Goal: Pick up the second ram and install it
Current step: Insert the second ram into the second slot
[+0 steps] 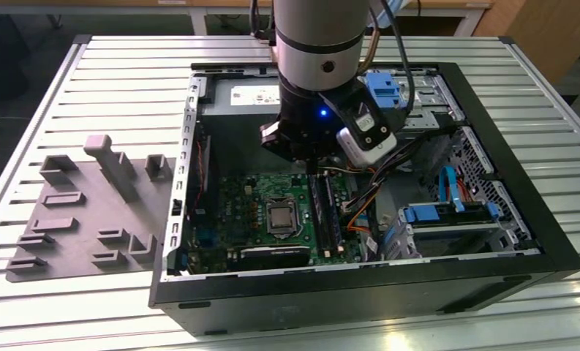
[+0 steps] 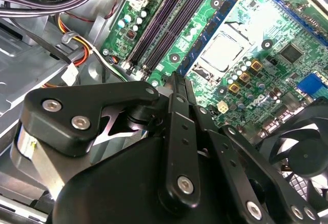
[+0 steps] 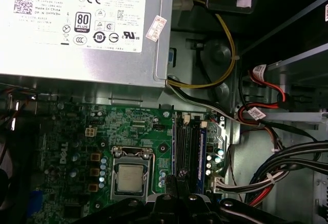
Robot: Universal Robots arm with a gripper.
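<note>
Jaws read as clenched from my station: in the second wrist view the black fingertips [image 2: 177,88] meet with no gap, and nothing long is caught between them. I take the second ram [image 3: 190,141] to be the dark stick standing in the slot bank beside the CPU socket [image 3: 128,178], directly under the tips. I cannot tell whether it is fully latched. I judge pick-up and carry done, with seating either finished or at its last press.

The first wrist view gives me the grey power supply [image 3: 77,29] past the slots. The exterior view adds what the 2 wrist views lack: the arm [image 1: 317,44] upright over the open computer case [image 1: 368,296], and a grey parts tray [image 1: 75,219] on the table [image 1: 123,66] at the exterior view's left, well apart.
</note>
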